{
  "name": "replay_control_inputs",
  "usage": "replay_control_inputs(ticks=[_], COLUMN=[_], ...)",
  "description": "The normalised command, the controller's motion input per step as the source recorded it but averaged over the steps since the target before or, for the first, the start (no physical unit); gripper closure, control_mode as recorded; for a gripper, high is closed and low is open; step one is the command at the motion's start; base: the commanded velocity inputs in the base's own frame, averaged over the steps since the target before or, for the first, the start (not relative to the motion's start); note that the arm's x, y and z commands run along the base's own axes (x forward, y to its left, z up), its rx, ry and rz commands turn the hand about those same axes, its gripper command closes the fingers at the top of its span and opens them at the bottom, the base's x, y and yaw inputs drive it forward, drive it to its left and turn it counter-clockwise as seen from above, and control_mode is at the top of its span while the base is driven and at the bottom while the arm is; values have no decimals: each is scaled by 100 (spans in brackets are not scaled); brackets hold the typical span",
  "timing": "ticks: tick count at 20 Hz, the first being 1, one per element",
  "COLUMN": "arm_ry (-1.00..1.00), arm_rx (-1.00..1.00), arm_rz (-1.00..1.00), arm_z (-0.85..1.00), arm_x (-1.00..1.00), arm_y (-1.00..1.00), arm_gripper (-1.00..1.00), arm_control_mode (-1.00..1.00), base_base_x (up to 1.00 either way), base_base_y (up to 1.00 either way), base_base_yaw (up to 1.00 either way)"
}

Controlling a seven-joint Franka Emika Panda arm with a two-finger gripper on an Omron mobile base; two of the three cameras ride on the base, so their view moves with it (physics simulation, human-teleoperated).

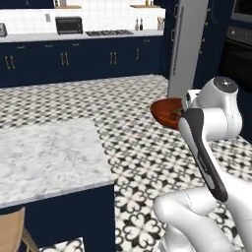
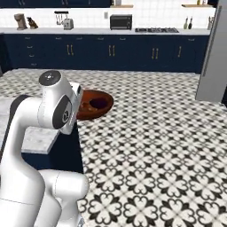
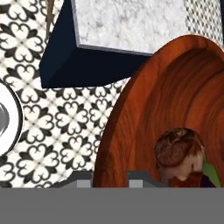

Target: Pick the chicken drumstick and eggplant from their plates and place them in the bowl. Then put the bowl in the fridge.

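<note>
Fingertips (image 3: pixel 111 179): two grey pads astride the bowl's (image 3: pixel 131 127) rim, evidently pinching it; bowl carried aloft over patterned floor tiles (image 3: pixel 65 118), beside a marble-topped island (image 3: pixel 127 22); contents: chicken drumstick (image 3: pixel 177 151), knobbly brown, with a dark eggplant (image 3: pixel 203 181) barely showing; bowl: rigid, glossy wood-grained wall, likely slippery and prone to tilt when held by one edge; fridge (image 1: pixel 189 44): grey, ahead.

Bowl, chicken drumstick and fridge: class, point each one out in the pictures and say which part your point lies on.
bowl (image 3: pixel 144 105): hand view, on its reddish-brown inner wall.
chicken drumstick (image 3: pixel 177 146): hand view, on its bulbous brown end inside the bowl.
fridge (image 1: pixel 189 44): left base view, on its grey metallic side.
</note>
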Motion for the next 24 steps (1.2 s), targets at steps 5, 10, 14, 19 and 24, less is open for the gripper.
replay_control_inputs(ticks=[5,10,14,19,24], arm_ry=[0,0,0,0,0], arm_rx=[0,0,0,0,0], arm_rz=[0,0,0,0,0], arm_z=[0,0,0,0,0], arm_x=[0,0,0,0,0], arm_y=[0,0,0,0,0], arm_gripper=[100,100,100,100,100], arm_control_mode=[100,100,100,100,100], base_base_x=[100,100,100,100,100], base_base_y=[-78,-14,-11,-62,-22], base_base_yaw=[2,8,10,5,1])
